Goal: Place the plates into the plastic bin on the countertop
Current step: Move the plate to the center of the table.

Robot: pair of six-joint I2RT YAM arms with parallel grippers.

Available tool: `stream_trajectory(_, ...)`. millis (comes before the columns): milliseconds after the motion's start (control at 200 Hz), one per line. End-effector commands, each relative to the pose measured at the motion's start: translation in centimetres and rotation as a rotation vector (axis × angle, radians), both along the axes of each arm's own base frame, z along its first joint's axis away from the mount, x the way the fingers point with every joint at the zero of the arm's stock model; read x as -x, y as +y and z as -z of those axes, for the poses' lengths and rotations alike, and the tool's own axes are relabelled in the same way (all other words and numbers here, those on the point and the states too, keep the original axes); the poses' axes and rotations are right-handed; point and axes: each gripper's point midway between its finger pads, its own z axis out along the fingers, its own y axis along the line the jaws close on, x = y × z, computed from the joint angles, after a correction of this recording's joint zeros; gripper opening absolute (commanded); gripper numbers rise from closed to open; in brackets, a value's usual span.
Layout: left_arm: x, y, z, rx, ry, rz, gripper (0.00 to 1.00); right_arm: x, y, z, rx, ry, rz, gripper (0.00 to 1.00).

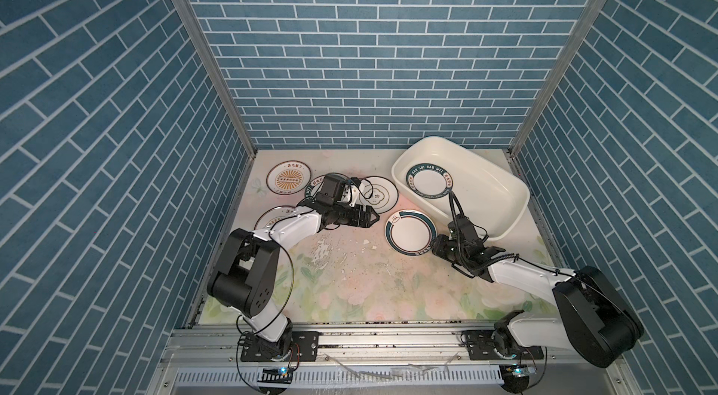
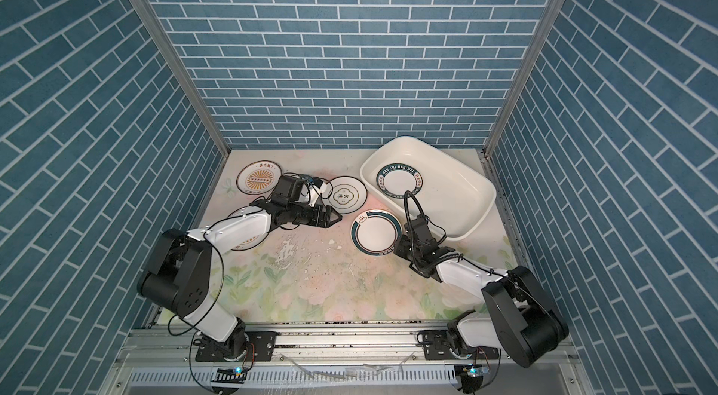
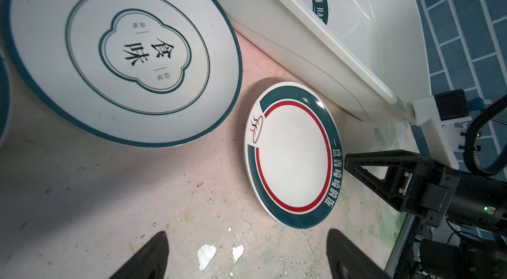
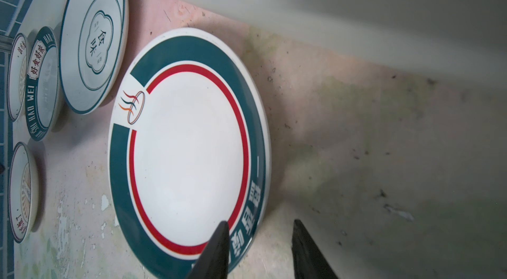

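Now the right gripper (image 4: pixel 260 222) stood part-spread astride the rim of the round white green-ringed plate (image 4: pixel 189 154), which lay on the pale flowered countertop (image 1: pixel 349 265) beside the glossy cream plastic bin (image 1: pixel 489 187). Grasping step, I judged; next, pinch and lift over the wall.

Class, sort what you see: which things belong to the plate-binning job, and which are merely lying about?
Job: plastic bin, lettered plate inside it, green-ring plate, quatrefoil plate, far sunburst plate, near sunburst plate, second lettered plate, countertop.
Not the job: white flecks, brick-pattern wall, front rail.
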Motion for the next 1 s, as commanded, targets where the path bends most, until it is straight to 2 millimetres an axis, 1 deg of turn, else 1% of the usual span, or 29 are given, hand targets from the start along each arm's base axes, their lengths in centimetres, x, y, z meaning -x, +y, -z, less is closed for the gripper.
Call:
stream_trajectory(0,-0.5,-1.2,0.1,0.01,-0.027,-0.001,0.91,-1.0,0.5,-0.4,-0.021,-0.007,0.04,0.39)
stream_trajectory(240,-0.5,-2.2,2.1,-0.009,0.012,-0.003,0.91,-1.2,1.2,0.6,-0.026,0.004,0.033,0.39)
stream_trajectory(415,-0.9,-2.6,3.6,-0.023,0.031,-0.015,0.91,-1.4,2.5,0.8,-0.04,0.012,-0.004,0.39)
stream_trajectory(500,-1.2,-2.8,3.6,-0.015,0.029,-0.019,0.9,-1.4,3.3,0.8,-0.047,0.013,-0.029,0.38)
stream_trajectory(680,-1.2,-2.7,3.7,-0.026,0.023,-0.018,0.91,-0.7,4.6,1.2,-0.053,0.022,-0.078,0.37)
stream_trajectory(830,-1.2,-2.3,3.5,-0.045,-0.002,-0.013,0.9,-0.2,6.2,1.0,-0.049,0.013,-0.143,0.37)
stream_trajectory(875,-1.2,-2.2,3.4,-0.055,-0.011,-0.013,0.91,0.3,6.9,1.0,-0.067,0.028,-0.178,0.37)
stream_trajectory(920,-1.2,-2.0,3.2,-0.064,-0.022,-0.014,0.9,0.5,7.0,1.0,-0.064,0.031,-0.178,0.37)
stream_trajectory(995,-1.2,-1.7,2.9,-0.07,-0.037,-0.018,0.91,0.8,6.2,1.3,-0.056,0.04,-0.138,0.37)
